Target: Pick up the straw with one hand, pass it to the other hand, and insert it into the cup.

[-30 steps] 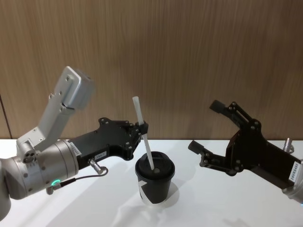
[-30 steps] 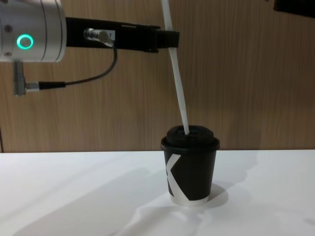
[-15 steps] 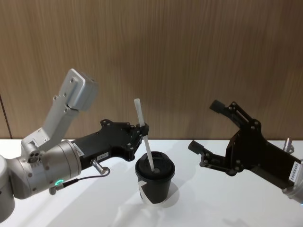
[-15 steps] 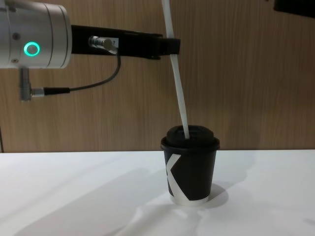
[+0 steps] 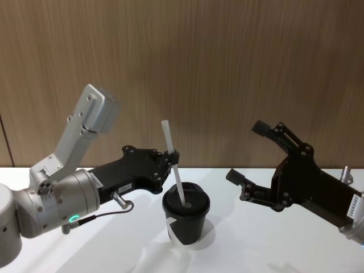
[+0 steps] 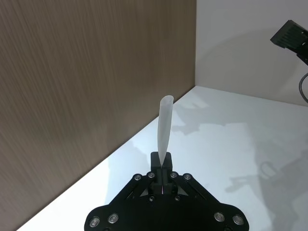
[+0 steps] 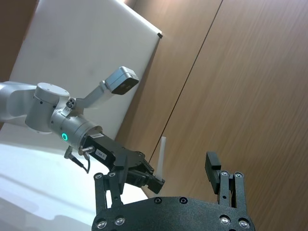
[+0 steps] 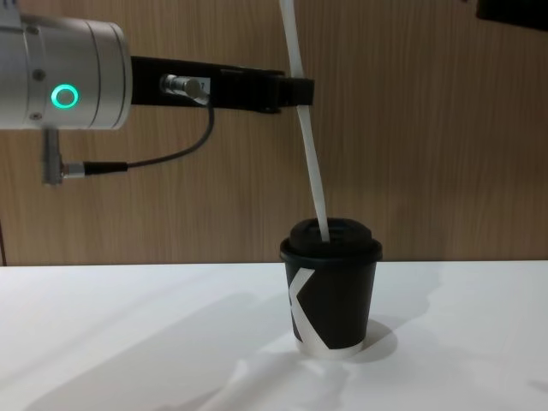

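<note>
The white straw (image 5: 178, 181) leans a little, its lower end in the hole of the black lid of the cup (image 5: 186, 220). My left gripper (image 5: 172, 154) is shut on the straw's upper half, above and just left of the cup. From the side, the straw (image 8: 310, 163) runs from the left gripper (image 8: 300, 90) down into the cup (image 8: 330, 291), which stands upright with its white K mark facing me. In the left wrist view the straw (image 6: 163, 127) sticks out from the shut left gripper (image 6: 162, 162). My right gripper (image 5: 245, 151) hangs open to the cup's right, holding nothing.
The cup stands on a white table (image 5: 256, 250) in front of a brown wood-panelled wall (image 5: 227, 68). A cable (image 8: 163, 158) hangs from my left forearm above the table's left side.
My left gripper has come down a little with the straw, whose top has dropped slightly as it slides deeper into the lid. The right arm and cup have not moved.
</note>
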Available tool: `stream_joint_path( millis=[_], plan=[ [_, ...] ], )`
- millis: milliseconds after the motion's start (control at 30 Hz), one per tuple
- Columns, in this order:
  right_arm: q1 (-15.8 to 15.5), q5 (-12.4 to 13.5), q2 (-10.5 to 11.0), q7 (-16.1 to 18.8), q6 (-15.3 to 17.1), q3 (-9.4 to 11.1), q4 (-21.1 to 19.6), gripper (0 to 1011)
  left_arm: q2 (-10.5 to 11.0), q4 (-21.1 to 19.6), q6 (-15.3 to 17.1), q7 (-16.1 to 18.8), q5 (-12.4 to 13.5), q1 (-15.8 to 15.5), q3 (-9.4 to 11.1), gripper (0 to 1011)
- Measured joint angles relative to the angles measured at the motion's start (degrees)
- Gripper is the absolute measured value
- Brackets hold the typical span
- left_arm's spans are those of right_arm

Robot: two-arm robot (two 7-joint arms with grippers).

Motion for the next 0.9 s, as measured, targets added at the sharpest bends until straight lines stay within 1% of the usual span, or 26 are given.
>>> stream_joint_path(
  millis=[500, 633, 667, 733, 767, 833, 900],
  plan=[
    [0.0, 0.0, 0.0, 0.0, 0.0, 0.0, 0.0, 1001, -1.4, 2.4, 0.6, -1.4, -0.5, -0.7, 0.0, 8],
    [0.0, 0.0, 0.0, 0.0, 0.0, 0.0, 0.0, 1001, -1.6, 2.8, 0.7, -1.6, -0.6, -0.8, 0.0, 82],
    [0.0, 0.0, 0.0, 0.0, 0.0, 0.0, 0.0, 1001, -1.6, 2.9, 0.7, -1.6, -0.6, -0.9, 0.0, 132],
    [0.0, 0.0, 0.0, 0.0, 0.0, 0.0, 0.0, 1001, -1.7, 2.9, 0.7, -1.7, -0.6, -0.9, 0.0, 167],
    [0.0, 0.0, 0.0, 0.0, 0.0, 0.0, 0.0, 1001, -1.7, 3.0, 0.7, -1.7, -0.7, -0.9, 0.0, 223],
    [0.0, 0.0, 0.0, 0.0, 0.0, 0.0, 0.0, 1001, -1.8, 3.1, 0.7, -1.7, -0.7, -0.9, 0.0, 258],
    [0.0, 0.0, 0.0, 0.0, 0.0, 0.0, 0.0, 1001, -1.8, 3.2, 0.8, -1.8, -0.7, -1.0, 0.1, 329]
  ],
)
